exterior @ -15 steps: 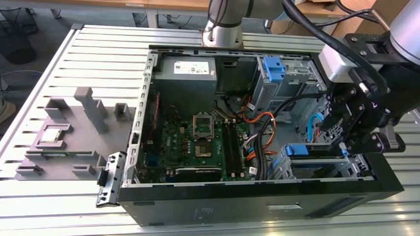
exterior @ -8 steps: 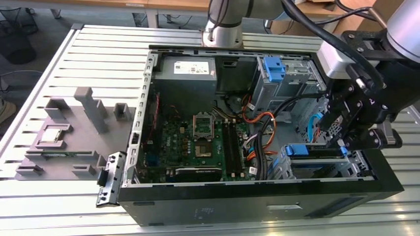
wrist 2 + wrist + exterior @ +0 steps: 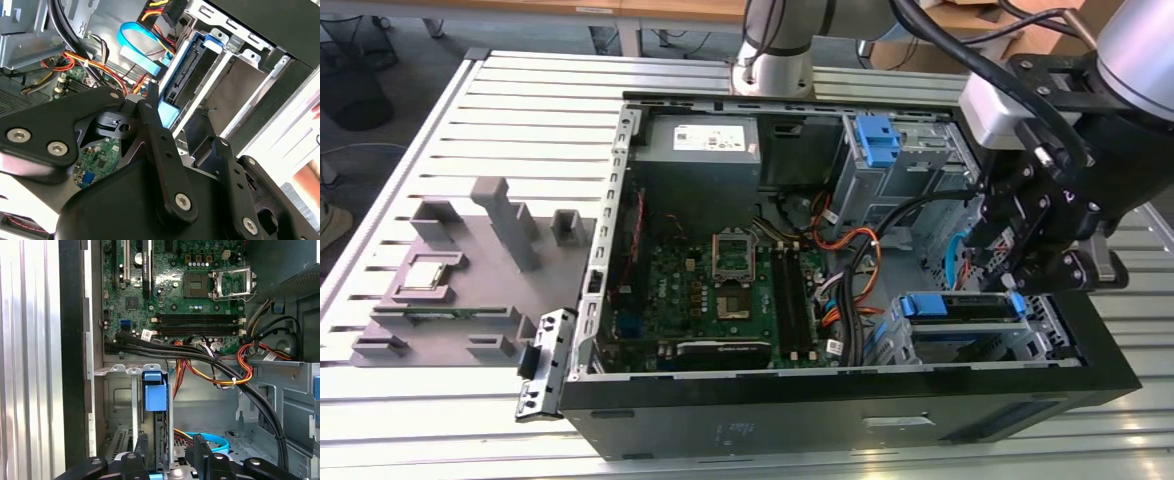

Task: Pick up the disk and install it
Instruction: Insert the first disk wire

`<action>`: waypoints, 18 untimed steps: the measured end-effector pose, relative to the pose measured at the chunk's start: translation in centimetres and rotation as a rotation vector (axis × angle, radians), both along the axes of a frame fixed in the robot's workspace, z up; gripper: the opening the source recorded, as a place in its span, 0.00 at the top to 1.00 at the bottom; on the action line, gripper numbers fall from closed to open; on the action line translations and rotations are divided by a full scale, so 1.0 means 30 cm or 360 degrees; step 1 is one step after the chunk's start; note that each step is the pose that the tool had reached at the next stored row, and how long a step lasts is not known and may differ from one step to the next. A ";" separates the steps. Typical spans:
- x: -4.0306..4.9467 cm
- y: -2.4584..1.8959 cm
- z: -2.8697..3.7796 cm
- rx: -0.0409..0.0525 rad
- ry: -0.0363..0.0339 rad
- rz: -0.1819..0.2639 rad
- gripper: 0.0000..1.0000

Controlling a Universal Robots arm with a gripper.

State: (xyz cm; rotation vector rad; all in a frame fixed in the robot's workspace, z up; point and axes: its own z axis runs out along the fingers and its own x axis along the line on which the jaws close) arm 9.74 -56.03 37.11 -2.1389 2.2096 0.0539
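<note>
A slotted aluminium tabletop [image 3: 520, 90] carries an open computer case [image 3: 854, 425] lying on its side. The disk [image 3: 961, 305] stands on edge inside the drive cage [image 3: 1058, 335], in the case's corner at the exterior view's right. In the first wrist view its long axis runs straight out from the gripper [image 3: 171, 442]. The jaws are spread and straddle the disk's near end, one close against it and the other clear. The disk looks seated in its slot, or nearly so.
</note>
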 end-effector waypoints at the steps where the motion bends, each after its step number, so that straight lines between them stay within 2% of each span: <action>1: 0.000 0.003 0.000 0.0000 0.0000 0.0000 0.51; 8: 0.000 0.026 -0.001 0.0000 0.0000 0.0000 0.51; 14: 0.000 0.051 -0.003 0.0000 0.0000 0.0000 0.51; 18: 0.007 0.056 -0.004 0.0000 0.0000 0.0000 0.51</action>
